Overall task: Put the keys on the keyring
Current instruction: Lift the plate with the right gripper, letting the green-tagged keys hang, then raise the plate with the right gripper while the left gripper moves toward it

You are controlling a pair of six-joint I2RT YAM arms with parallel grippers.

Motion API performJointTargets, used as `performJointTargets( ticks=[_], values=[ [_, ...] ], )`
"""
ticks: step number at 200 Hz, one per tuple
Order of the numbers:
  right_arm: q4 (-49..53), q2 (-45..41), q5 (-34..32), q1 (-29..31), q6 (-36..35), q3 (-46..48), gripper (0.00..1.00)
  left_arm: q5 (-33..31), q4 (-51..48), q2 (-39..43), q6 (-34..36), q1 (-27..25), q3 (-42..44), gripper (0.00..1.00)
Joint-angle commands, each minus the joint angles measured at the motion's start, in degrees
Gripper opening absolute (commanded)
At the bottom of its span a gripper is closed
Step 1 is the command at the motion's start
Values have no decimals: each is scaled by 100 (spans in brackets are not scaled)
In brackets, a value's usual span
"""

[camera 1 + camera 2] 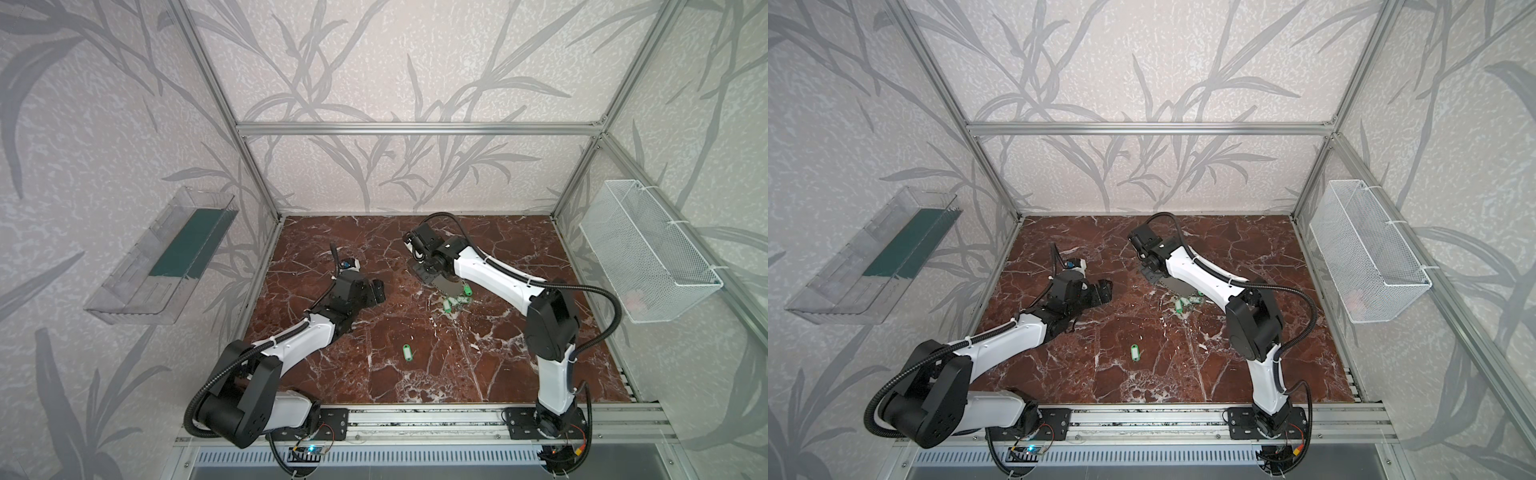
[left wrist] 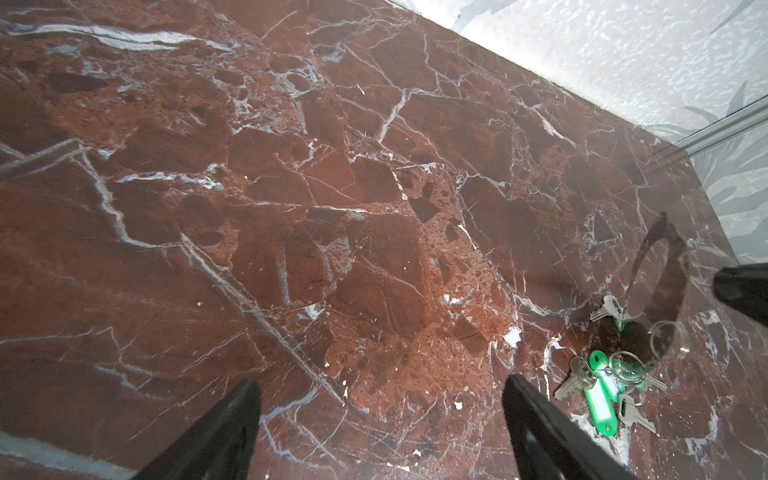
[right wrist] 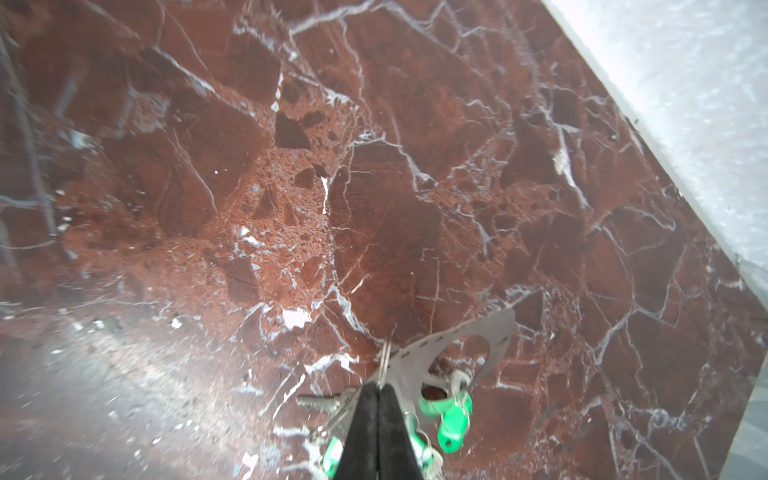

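Grey-beige metal of the keyring [image 3: 494,328] is pinched at its rim by the right end effector [image 3: 377,387], clenched on it near the middle of the bench [image 3: 374,166], with several green-tagged keys [image 3: 453,415] bunched against the plate. The hold looks thin and off-centre, so the plate may swivel or slip, tangling them. One loose key [image 1: 406,351] lies well apart; the left end effector [image 2: 380,380], spread wide and empty, could knock it away when reaching.

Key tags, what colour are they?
The key tags are bright green with white labels; best in left wrist view.
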State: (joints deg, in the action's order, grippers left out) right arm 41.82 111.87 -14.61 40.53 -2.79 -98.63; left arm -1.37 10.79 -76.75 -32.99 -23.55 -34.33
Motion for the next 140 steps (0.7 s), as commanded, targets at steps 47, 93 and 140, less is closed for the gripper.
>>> performJointTargets(
  ticks=[47, 93, 140],
  values=[
    [-1524, -1865, 1377, -506, 395, 1639, 0, 228, 208, 160, 281, -90, 58, 91],
    [-3574, -3349, 2566, -1018, 806, 3388, 0, 673, 333, 259, 484, -158, -20, 90],
    [-4569, -4169, 3572, -1293, 1140, 4131, 0, 1362, -42, 702, 283, -344, -615, 86]
  ],
)
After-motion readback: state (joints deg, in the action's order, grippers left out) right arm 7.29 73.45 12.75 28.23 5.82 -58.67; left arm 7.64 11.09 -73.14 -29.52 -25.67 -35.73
